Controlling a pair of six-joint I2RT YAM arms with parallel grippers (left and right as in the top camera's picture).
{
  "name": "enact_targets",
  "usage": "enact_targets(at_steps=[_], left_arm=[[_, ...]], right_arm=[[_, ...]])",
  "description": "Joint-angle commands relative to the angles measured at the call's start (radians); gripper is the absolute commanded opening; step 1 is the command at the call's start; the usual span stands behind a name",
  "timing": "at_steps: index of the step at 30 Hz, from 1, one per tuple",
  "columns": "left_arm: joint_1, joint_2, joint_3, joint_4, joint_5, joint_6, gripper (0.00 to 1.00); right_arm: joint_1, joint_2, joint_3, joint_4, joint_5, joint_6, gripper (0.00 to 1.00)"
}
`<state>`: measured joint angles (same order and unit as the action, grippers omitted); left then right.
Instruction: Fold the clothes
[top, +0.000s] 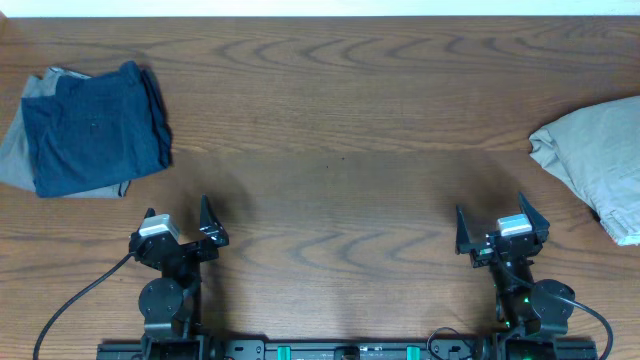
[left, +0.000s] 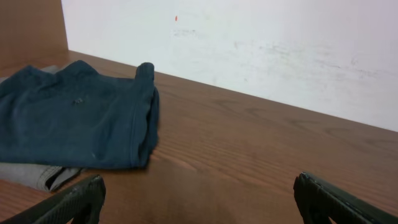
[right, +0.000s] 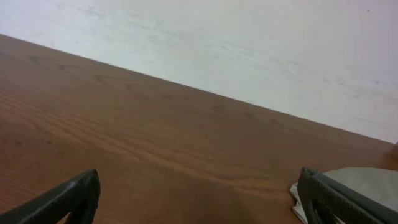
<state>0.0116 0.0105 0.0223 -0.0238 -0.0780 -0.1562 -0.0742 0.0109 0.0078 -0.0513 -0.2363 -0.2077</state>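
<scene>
Risk noted: with left gripper (top: 180, 212) and right gripper (top: 492, 210) both gaping empty, well apart from the grey shorts (top: 12, 155), we judge a grab at the clothes (top: 95, 125), lying atop those shorts, could snag both layers together.

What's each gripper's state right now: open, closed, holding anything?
Left gripper: open, holding nothing.
Right gripper: open, holding nothing.
</scene>
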Motion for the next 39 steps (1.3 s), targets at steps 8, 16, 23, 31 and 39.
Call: enact_targets(at_steps=[8,16,23,31,39], left_arm=[[0.003,-0.004,-0.018,-0.042,-0.005,0.010,0.98],[0.003,-0.004,-0.018,-0.042,-0.005,0.010,0.98],[0.003,-0.004,-0.018,-0.042,-0.005,0.010,0.98],[0.004,-0.002,-0.018,-0.040,-0.044,0.093,0.98],[0.004,0.001,-0.018,-0.036,-0.065,0.198,0.98]], right_arm=[[0.008,-0.003,-0.002,-0.003,-0.007,0.009,0.99],[0.008,-0.003,-0.002,-0.003,-0.007,0.009,0.99],[0.008,-0.003,-0.002,-0.003,-0.007,0.009,0.99],[0.008,-0.003,-0.002,-0.003,-0.007,0.009,0.99],[0.008,-0.003,-0.002,-0.003,-0.007,0.009,0.99]])
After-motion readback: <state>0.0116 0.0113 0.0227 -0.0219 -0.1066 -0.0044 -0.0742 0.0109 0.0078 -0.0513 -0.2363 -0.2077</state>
